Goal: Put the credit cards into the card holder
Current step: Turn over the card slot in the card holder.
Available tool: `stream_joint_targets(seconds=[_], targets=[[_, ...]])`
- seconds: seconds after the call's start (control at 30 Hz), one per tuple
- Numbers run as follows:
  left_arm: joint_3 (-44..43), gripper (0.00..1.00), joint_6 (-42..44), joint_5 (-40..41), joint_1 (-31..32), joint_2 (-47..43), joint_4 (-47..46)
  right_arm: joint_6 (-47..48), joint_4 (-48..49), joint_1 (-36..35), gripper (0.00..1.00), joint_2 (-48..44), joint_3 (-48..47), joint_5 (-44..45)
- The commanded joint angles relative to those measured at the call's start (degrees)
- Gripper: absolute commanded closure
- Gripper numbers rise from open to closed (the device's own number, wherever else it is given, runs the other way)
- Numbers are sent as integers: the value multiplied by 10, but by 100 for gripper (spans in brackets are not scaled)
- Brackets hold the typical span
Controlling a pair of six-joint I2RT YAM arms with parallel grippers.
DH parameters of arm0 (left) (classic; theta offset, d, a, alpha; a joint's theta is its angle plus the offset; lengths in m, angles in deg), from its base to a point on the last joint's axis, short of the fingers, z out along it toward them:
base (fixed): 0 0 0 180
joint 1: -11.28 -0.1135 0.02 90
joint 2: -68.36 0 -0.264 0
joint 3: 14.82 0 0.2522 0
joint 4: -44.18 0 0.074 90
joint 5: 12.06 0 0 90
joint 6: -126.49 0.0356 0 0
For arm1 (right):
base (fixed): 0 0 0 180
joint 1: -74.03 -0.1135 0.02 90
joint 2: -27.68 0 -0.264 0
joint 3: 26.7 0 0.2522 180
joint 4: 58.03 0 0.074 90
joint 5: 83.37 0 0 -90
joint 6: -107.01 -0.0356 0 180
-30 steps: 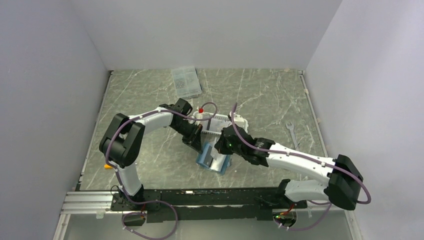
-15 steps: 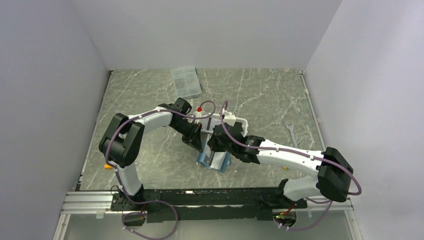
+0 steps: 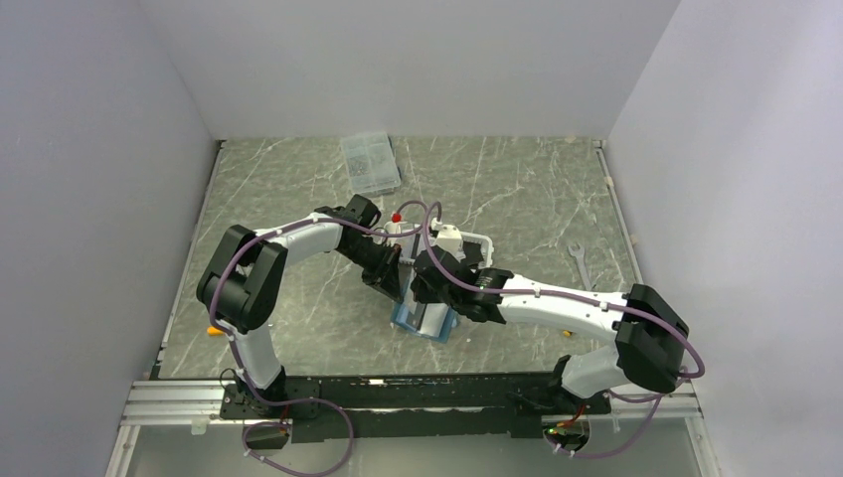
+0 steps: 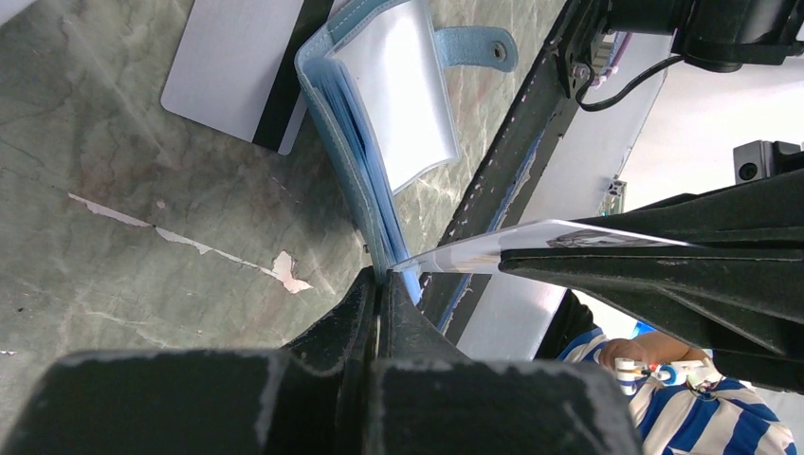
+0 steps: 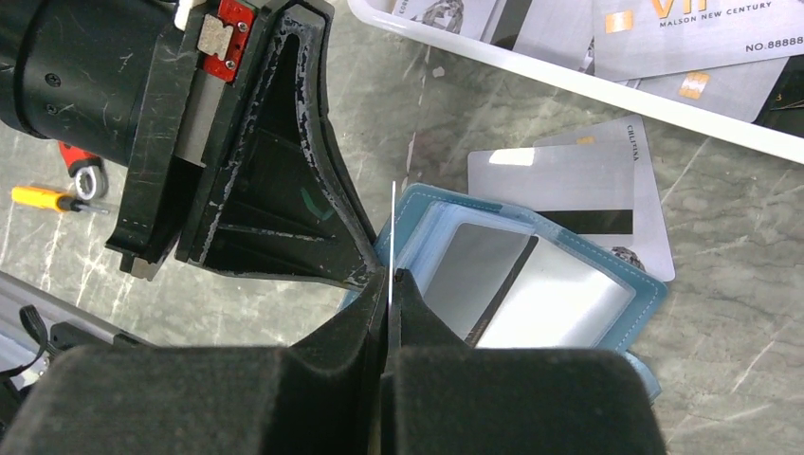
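Teal-blue, the card holder [image 3: 425, 321] lay open on the marble table [image 3: 527, 189] in the middle of the top view, between the two arms. The left gripper [image 4: 380, 284] was clamped on the lower edge of its cover, and the clear pockets stood fanned out toward the upper centre of the left wrist view.

The right gripper [image 5: 391, 281] was pressed together on a pale card [image 5: 392, 223], which showed edge-on as a thin white line in the middle of the right wrist view. Its free end stood at the left rim of the holder, at the mouth of the pockets; if it touched them, I could not tell.

A grey card [image 5: 578, 190] with a black stripe lay just beside the holder, maybe partly under it. More credit cards [image 5: 683, 38] waited in the white basket [image 5: 569, 81] at the upper right.

I judged the step in hand to be the insertion of the held card. The next move called for lining its edge with one pocket and sliding it in straight, while the left side held the cover firm.
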Motion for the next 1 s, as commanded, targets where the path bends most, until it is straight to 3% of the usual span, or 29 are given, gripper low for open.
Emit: stream_joint_targets(seconds=[0.0, 0.97], targets=[[0, 100, -6, -27, -2, -12, -9, -1, -12, -3, 100, -16, -4, 23], [-2, 100, 4, -19, -6, 2, -8, -3, -43, -4, 100, -65, 26, 25]])
